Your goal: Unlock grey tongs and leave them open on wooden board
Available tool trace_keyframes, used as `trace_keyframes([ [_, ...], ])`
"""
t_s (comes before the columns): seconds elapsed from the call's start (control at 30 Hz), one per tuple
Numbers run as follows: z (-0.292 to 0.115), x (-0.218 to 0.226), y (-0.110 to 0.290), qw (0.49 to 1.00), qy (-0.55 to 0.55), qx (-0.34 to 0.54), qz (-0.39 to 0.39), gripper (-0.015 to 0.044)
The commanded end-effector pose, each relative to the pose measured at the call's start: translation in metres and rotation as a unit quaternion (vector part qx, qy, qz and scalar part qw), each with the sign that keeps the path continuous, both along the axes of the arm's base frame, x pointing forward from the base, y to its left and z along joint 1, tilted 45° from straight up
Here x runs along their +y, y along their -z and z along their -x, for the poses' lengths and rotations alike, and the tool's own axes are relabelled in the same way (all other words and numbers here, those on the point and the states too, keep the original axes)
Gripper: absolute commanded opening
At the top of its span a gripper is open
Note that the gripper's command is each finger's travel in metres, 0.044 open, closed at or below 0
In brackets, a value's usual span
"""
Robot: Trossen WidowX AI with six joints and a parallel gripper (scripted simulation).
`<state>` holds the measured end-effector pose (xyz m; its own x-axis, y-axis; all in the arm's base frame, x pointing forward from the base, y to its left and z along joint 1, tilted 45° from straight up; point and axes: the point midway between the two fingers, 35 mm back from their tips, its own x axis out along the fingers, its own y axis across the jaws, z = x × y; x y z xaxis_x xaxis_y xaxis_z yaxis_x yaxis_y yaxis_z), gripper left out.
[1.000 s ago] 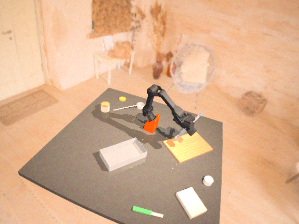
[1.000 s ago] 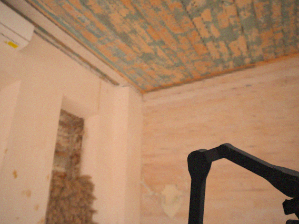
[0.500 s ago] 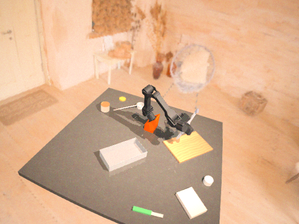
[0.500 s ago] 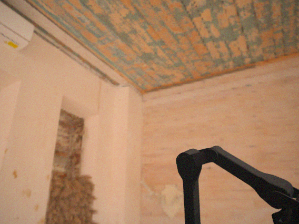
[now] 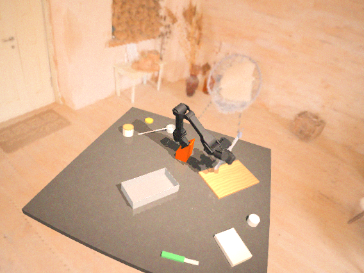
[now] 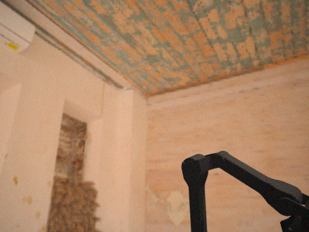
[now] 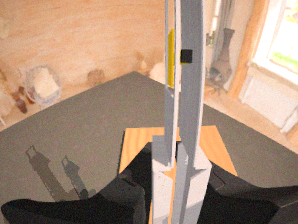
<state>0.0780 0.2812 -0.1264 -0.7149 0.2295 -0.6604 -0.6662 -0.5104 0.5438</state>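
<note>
While tool (image 7: 174,212) grips tongs (image 7: 178,96), arms apparently near-parallel, over board (image 5: 229,179) near edge, tip them tips-down, keep squeeze steady, and lower slowly before release.

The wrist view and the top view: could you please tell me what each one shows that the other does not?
Only the wrist view shows the grey tongs close up, both arms nearly together, with a yellow strip and a dark block on them. Only the top view shows the roasting tin, now without tongs, and the orange block. Both show the hand shut on the tongs at the wooden board.
</note>
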Motion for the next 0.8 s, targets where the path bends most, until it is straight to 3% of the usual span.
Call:
trace_keyframes([
  [0.0, 0.000, 0.002, -0.002, 1.000, 0.001, 0.002, -0.007, -0.0150],
  [0.47, 0.000, 0.002, -0.002, 1.000, 0.000, 0.001, -0.006, -0.0150],
  [0.77, 0.008, 0.003, 0.012, 0.995, -0.052, -0.031, 0.076, -0.0150],
])
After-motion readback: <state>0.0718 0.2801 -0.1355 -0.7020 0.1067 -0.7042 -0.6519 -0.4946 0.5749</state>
